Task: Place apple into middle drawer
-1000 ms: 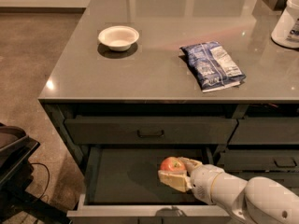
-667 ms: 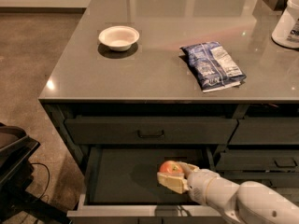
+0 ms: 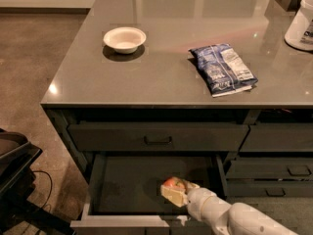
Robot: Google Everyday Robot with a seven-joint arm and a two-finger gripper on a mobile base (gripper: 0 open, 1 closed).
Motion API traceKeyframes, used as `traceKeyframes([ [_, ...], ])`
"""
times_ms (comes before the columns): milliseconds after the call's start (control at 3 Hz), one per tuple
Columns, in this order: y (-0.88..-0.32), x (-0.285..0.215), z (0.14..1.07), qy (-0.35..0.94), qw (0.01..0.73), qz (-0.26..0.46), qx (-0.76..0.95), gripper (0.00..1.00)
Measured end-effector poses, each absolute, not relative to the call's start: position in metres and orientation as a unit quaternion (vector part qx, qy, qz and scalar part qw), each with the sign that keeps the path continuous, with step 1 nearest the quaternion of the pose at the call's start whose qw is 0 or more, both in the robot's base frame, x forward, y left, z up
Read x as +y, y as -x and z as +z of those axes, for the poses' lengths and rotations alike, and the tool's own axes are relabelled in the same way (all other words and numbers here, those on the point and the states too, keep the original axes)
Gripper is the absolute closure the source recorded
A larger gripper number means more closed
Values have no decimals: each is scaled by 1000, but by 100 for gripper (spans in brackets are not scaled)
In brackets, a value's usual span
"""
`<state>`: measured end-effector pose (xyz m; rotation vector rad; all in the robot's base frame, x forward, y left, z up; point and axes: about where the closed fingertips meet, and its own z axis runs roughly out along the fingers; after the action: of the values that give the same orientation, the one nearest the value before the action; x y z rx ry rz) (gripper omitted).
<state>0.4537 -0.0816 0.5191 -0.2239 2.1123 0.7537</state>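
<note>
The middle drawer [image 3: 122, 180] is pulled out under the counter, a wide shallow dark box with a grey front. The red apple [image 3: 171, 182] sits between the pale fingers of my gripper [image 3: 175, 189], over the drawer at its right part, still well above the dark bottom. Only the apple's top shows; the fingers hide the rest. My white arm reaches in from the lower right.
A white bowl [image 3: 124, 38] and a blue chip bag [image 3: 223, 68] lie on the grey countertop [image 3: 161, 82]. A white container [image 3: 301, 23] stands at the far right. A closed drawer with a black loop handle [image 3: 157, 140] is above the open one. Narrower drawers [image 3: 274, 170] are at right.
The gripper with the apple has moved a little lower and toward the drawer's front. The arm has followed.
</note>
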Motion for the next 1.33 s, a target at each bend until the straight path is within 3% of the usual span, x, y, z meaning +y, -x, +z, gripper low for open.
traceKeyframes([
  [1000,-466,-68,409,61,369,269,887,100],
  [1333,-466,-66,407,62,367,269,888,82],
])
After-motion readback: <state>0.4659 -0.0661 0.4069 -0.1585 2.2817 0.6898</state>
